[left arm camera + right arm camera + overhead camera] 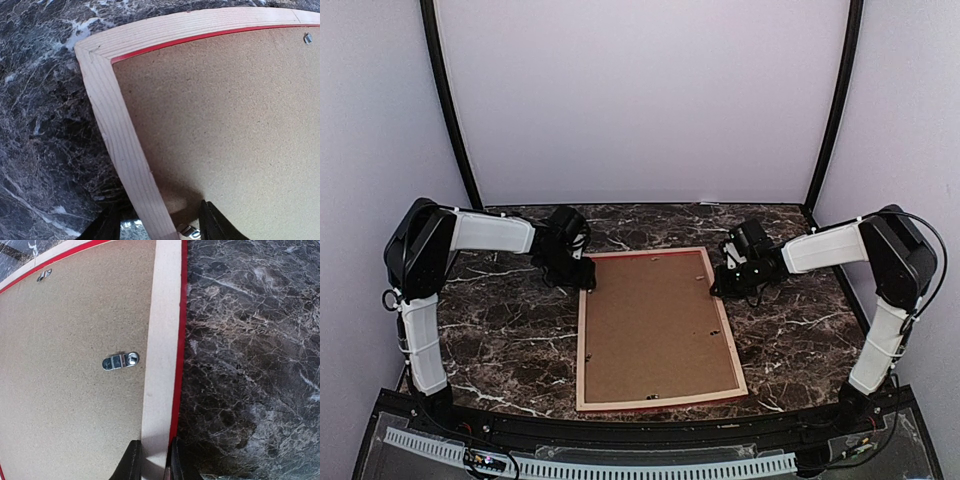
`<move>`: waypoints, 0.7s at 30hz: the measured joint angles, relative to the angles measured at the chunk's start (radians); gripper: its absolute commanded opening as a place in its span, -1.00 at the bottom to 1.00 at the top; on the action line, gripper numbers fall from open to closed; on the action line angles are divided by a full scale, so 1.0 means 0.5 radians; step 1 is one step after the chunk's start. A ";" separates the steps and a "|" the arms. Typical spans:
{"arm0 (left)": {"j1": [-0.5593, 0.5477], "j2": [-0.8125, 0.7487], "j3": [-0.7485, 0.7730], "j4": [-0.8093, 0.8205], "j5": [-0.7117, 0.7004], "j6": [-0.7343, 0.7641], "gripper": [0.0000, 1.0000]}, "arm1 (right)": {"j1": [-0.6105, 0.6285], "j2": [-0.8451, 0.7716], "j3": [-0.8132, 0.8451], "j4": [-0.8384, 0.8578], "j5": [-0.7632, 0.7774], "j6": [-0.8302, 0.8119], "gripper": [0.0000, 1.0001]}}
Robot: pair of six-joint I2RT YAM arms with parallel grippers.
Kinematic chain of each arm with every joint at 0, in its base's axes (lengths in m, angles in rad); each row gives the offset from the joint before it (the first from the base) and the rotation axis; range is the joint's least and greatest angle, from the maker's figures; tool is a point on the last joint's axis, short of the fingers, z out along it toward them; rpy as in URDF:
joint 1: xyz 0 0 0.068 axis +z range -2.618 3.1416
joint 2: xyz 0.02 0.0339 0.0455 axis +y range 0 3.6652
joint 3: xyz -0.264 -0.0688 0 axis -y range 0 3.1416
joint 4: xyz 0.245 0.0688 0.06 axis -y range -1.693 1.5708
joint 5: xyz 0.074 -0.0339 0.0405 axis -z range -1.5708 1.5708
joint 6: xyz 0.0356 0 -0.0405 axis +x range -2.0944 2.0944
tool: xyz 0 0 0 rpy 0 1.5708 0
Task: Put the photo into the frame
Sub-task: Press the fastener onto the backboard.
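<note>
Frame (pixel 581 340) is lying flat on the dark marble desk (pixel 500 340), in the middle of the top view. Its pale wood back is facing up, and its long sides are running from the lower part of the picture toward the upper part. A thin red line is showing along the edges of the rails. A brown backing board (pixel 655 325) is sitting inside the frame and is filling the whole opening. Small metal clips are lying on the board close to the rails. In the right wrist view one clip (pixel 120 361) is sitting just beside the right rail.

At the upper left corner of the frame the left gripper (pixel 578 274) is hanging low. In the left wrist view its fingers (pixel 212 222) are standing wide apart at the bottom of the picture. One finger is over the desk outside the left rail and the other is over the board inside it. The rail is passing between them with free space on both sides, so this gripper is gripping nothing.

On the right rail, near the upper right corner of the frame, the right gripper (pixel 722 283) is resting. In the right wrist view its two fingers are pressing the rail from both sides, one on the board side and one on the red outer edge. This gripper is pinching the frame.
</note>
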 measured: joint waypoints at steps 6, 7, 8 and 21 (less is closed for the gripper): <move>-0.008 0.000 0.002 0.000 0.005 -0.006 -0.17 | 0.000 0.000 -0.002 0.007 -0.002 0.000 -0.92; -0.010 0.000 0.002 0.000 0.005 -0.005 -0.18 | 0.000 0.000 -0.003 0.007 -0.003 0.000 -0.92; -0.012 0.000 0.002 0.000 0.008 -0.006 -0.21 | 0.000 0.000 -0.003 0.007 -0.004 0.000 -0.92; -0.005 -0.023 -0.031 0.005 0.050 -0.023 -0.42 | 0.000 0.001 0.002 0.002 -0.005 -0.002 -0.93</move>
